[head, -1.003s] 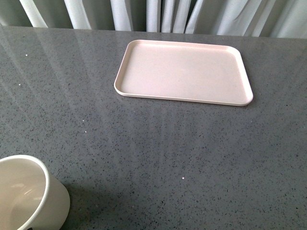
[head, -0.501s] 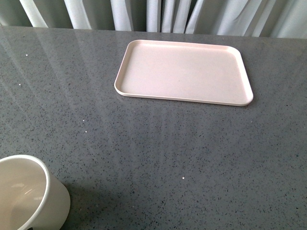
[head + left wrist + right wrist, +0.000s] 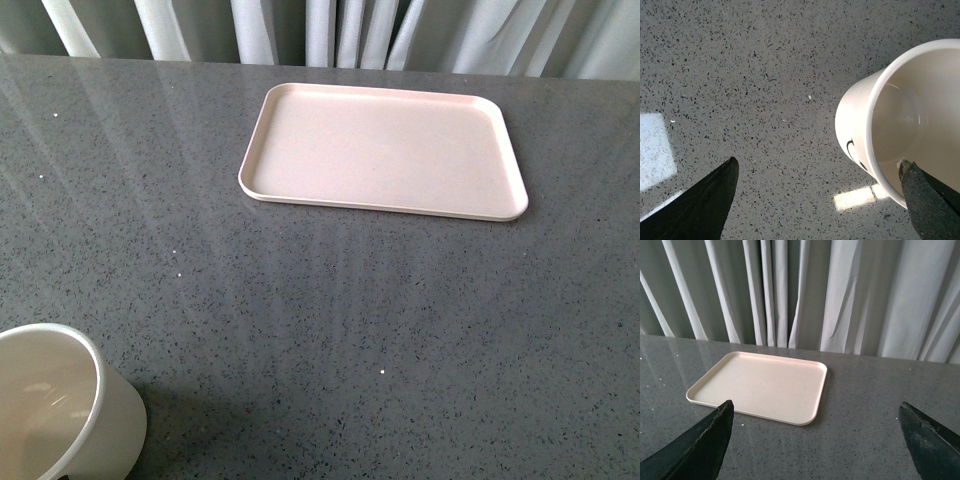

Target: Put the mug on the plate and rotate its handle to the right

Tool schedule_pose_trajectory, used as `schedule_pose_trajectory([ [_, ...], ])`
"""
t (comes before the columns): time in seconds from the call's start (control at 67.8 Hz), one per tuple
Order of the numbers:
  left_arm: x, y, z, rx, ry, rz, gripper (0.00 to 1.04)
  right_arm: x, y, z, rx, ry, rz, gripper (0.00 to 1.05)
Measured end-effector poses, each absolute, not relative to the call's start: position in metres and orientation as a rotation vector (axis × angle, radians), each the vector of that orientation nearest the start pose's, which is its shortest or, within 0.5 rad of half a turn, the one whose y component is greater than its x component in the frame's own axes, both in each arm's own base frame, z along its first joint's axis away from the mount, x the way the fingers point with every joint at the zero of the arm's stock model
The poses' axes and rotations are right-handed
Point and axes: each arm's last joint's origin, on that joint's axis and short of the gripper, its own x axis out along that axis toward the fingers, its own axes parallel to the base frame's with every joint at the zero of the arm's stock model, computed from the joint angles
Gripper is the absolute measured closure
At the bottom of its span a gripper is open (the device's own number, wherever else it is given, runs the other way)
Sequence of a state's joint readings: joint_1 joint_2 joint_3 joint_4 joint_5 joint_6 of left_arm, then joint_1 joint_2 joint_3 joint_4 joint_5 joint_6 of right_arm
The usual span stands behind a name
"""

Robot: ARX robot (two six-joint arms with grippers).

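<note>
The cream-white mug [image 3: 60,410] stands upright at the near left corner of the front view, cut off by the frame. Its handle is hidden. The pale pink plate [image 3: 385,150] lies bare at the far middle of the table, well apart from the mug. My left gripper [image 3: 818,170] hangs open just above the table beside the mug [image 3: 855,120]. One finger [image 3: 930,205] overlaps the mug's rim and the other finger [image 3: 705,205] is over bare table. A bit of black print [image 3: 852,150] shows on the mug's side. My right gripper [image 3: 816,407] is open and holds nothing, facing the plate [image 3: 760,385].
The grey speckled tabletop [image 3: 350,320] stretches between mug and plate. Pale curtains [image 3: 840,295] hang behind the table's far edge. Bright light patches [image 3: 855,197] lie on the table near the mug. Neither arm shows in the front view.
</note>
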State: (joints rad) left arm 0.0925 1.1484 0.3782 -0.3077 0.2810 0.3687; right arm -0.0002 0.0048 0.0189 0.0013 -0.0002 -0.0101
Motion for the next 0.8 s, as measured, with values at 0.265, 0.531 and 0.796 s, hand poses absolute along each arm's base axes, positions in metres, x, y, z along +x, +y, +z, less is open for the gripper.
schedule_pose_trajectory([
  [0.265, 0.177, 0.003, 0.129, 0.141, 1.018, -0.389, 0.09, 0.097, 0.0, 0.17, -0.01, -0.015, 0.0, 0.09],
  [0.531, 0.186, -0.007, 0.12, 0.146, 1.034, -0.413, 0.09, 0.097, 0.0, 0.17, -0.01, -0.015, 0.0, 0.09],
  [0.796, 0.199, -0.016, 0.111, 0.12, 1.062, -0.41, 0.09, 0.097, 0.0, 0.17, -0.01, -0.015, 0.0, 0.09],
])
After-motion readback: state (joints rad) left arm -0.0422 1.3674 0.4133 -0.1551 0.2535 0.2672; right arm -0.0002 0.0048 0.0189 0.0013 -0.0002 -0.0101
